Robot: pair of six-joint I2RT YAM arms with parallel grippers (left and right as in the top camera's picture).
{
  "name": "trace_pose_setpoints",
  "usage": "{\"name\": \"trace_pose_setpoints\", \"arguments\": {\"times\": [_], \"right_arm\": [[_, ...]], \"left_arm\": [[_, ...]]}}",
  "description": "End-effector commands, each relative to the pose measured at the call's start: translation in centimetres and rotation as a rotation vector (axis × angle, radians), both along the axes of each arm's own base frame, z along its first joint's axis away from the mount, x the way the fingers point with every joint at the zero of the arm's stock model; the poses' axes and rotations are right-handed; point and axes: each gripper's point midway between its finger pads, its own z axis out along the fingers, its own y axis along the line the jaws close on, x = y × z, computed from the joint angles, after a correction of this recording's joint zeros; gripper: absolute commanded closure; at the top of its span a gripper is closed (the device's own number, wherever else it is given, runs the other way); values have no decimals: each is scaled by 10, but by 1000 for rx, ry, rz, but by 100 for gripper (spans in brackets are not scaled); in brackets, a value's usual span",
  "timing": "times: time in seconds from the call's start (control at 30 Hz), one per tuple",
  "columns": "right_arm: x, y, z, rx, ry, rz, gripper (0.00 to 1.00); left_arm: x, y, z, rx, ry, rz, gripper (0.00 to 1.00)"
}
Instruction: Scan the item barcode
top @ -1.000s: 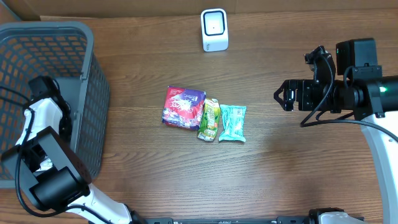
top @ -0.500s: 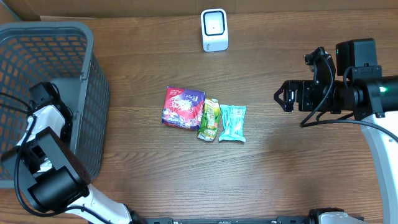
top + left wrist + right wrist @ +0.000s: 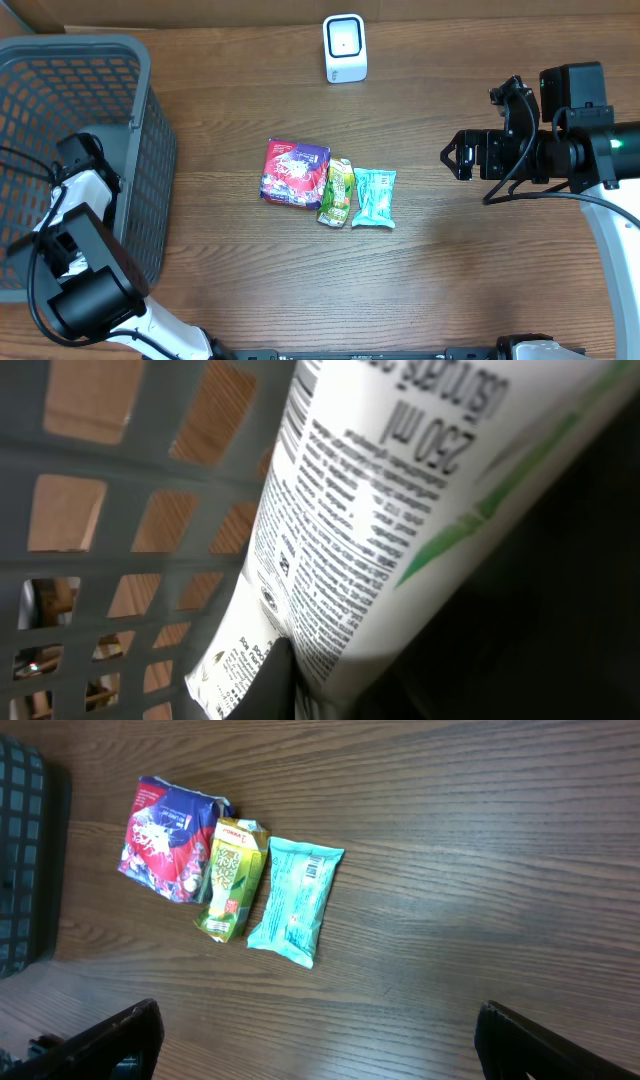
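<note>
My left gripper (image 3: pixel 78 160) is down inside the grey basket (image 3: pixel 152 150) at the table's left. In the left wrist view it (image 3: pixel 330 680) is shut on a white tube (image 3: pixel 380 530) with small black print and a green stripe, held against the basket's mesh wall (image 3: pixel 150 460). One black finger (image 3: pixel 272 682) presses the tube's lower end. The tube is hidden in the overhead view. The white scanner (image 3: pixel 345 47) stands at the back centre. My right gripper (image 3: pixel 455 157) hovers open at the right, above bare wood (image 3: pixel 320 1055).
Three snack packs lie side by side mid-table: a red and purple one (image 3: pixel 294 172), a green one (image 3: pixel 337 192) and a teal one (image 3: pixel 374 197) with its barcode facing up. The basket's tall walls surround my left arm.
My left gripper has closed on the white tube and shifted slightly toward the basket's near right wall. The right arm and the packs have not moved.
</note>
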Motion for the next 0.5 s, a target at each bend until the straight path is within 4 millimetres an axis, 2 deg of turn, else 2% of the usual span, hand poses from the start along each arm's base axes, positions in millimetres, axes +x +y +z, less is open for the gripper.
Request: {"name": "trace_pose_setpoints", "arguments": {"times": [0.0,0.13,0.23,0.37,0.47], "right_arm": [[1,1,-1,-3,-5,11,0],[2,2,-1,-3,-11,11,0],[3,2,-1,-3,-13,11,0],[2,2,-1,-3,-13,11,0],[2,2,-1,-3,-13,11,0]], "left_arm": [[27,-49,-46,-234,-32,-89,96],[65,-76,-27,-352,-96,-161,96],[93,-94,1,-480,-175,-192,96],[119,-107,40,-579,-262,-231,96],[127,-109,62,-594,-289,-238,96]]}}
